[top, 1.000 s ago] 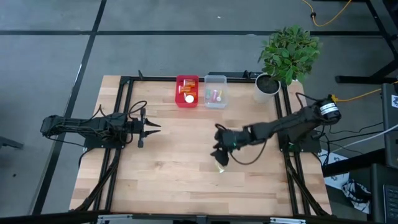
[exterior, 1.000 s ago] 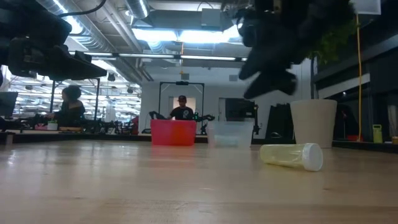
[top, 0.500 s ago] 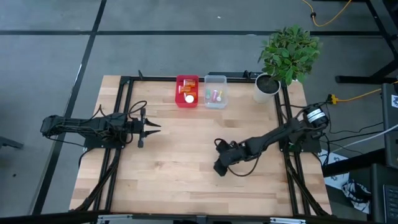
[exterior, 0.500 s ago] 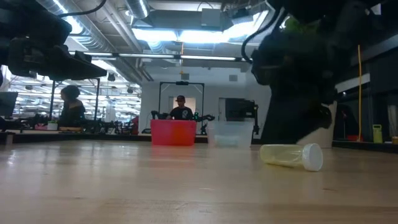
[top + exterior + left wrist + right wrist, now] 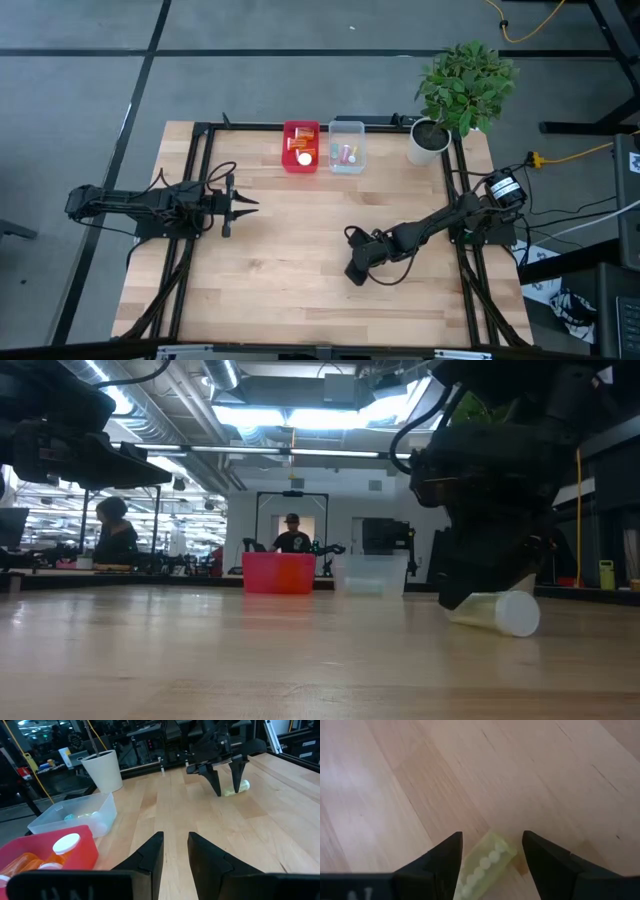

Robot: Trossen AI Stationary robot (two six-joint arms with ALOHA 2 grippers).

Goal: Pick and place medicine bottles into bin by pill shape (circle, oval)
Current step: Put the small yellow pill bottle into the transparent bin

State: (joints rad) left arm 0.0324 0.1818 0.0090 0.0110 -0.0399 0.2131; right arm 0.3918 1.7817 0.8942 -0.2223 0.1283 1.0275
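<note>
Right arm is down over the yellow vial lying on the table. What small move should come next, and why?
Probably closing the right gripper on the yellow vial. The right wrist view shows the vial lying on its side on the table between the open fingers, and the low view shows the gripper down at table height over it. The left gripper waits open on its own side.

One yellow vial [image 5: 482, 864], two bins [image 5: 301, 147] [image 5: 346, 146], two arms [image 5: 150, 204] [image 5: 430, 228]
</note>
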